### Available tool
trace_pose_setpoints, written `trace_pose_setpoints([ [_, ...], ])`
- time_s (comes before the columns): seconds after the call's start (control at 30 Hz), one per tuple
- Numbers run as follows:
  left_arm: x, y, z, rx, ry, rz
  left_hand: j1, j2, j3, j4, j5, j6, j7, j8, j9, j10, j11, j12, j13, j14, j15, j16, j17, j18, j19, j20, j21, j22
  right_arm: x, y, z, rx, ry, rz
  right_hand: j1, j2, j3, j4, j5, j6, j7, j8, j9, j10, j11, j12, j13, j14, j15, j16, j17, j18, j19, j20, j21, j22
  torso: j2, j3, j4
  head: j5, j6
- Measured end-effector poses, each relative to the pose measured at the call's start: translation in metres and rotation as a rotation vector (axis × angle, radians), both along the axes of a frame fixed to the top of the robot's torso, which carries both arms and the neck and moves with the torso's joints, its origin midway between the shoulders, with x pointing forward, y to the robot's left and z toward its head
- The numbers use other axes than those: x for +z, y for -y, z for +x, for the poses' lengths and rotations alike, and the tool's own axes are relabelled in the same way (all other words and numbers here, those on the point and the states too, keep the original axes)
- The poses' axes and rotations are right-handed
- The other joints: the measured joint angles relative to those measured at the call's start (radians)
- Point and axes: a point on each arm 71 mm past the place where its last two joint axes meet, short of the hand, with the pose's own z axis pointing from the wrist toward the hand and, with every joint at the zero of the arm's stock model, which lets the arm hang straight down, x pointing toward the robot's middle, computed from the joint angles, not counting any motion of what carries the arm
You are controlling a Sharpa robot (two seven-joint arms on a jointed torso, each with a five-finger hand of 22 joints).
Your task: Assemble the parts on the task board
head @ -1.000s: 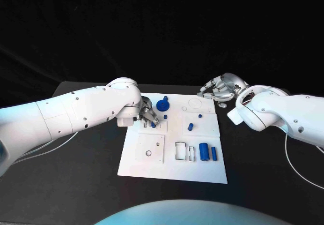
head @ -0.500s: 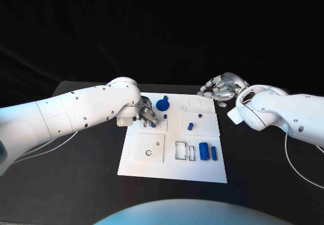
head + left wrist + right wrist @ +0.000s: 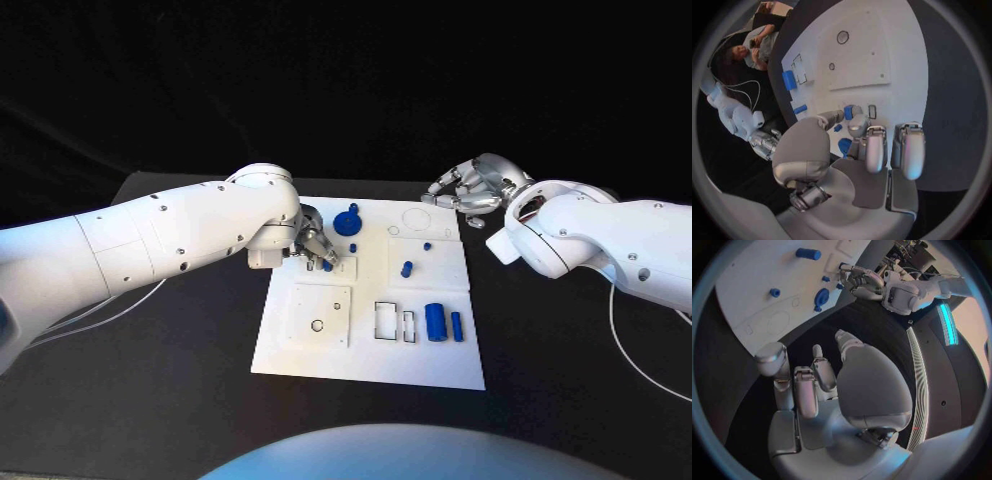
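Now, left hand (image 3: 315, 248): fingers pinched a small blue part (image 3: 847, 112) at the task board's (image 3: 368, 350) far-left corner, the peg's long axis seemingly pointing down into the board.
Right hand (image 3: 469, 190): empty, fingers loosely apart, off the board's far-right corner.
Nearer arm: left.

Parts (image 3: 444, 324) lie on the task board (image 3: 369, 365), between both hands.

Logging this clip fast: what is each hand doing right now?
Left hand: pinching a small blue plastic part over the white task board.
Right hand: fingers curled, holding nothing, beside the board's far corner.
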Motion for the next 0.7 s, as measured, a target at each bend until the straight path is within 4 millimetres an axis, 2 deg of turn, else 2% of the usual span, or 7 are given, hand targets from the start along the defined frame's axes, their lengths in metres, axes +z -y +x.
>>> trace_pose_setpoints([
  [0.4,-0.0001,-0.0008,0.0006,0.003,-0.001,0.0,-0.011,-0.004,-0.027,0.028,-0.001,0.004,0.004,0.0,-0.001,0.0,0.0,0.0,0.002,0.0,0.0,0.0,0.0,0.0,0.0,0.0,0.0,0.0,0.0002,0.0001,0.0001,0.001,0.003,0.001,-0.013,0.0,-0.01,0.001,0.0,-0.006,-0.002,0.0,0.002,0.0,0.0,-0.002,0.0,0.0,0.0,0.0,0.0,0.0,0.0,0.0,0.0,0.0,0.0,0.0002,-0.0003,0.0,0.001],
  [0.53,-0.0001,-0.0007,0.0004,0.004,0.0,-0.002,-0.017,-0.009,-0.054,0.056,-0.042,0.004,0.004,0.0,-0.002,0.0,0.0,0.0,0.004,0.0,0.0,0.0,0.0,0.0,0.0,0.0,0.0,0.0,0.0001,0.0002,0.0,0.001,0.003,0.002,-0.017,-0.001,-0.011,0.0,0.0,-0.006,-0.001,0.0,0.003,0.0,0.0,-0.002,0.0,0.0,0.0,0.0,0.001,0.0,0.0,0.0,0.0,0.0,0.0,0.0003,-0.0003,0.0,0.001],
  [0.7,0.0002,-0.0008,-0.0003,0.005,0.001,-0.008,-0.021,-0.013,-0.07,0.072,-0.051,0.003,0.004,0.0,-0.002,0.0,0.0,0.004,0.006,0.0,0.0,0.0,0.0,0.0,0.0,0.0,0.0,0.0,-0.0001,0.0002,0.0,0.001,0.003,0.002,-0.017,-0.001,-0.011,0.0,0.0,-0.006,-0.001,0.0,0.003,0.0,0.0,-0.002,0.0,0.0,0.0,0.0,0.001,0.0,0.0,0.0,0.0,0.0,0.0,0.0003,-0.0005,-0.001,0.001],
])
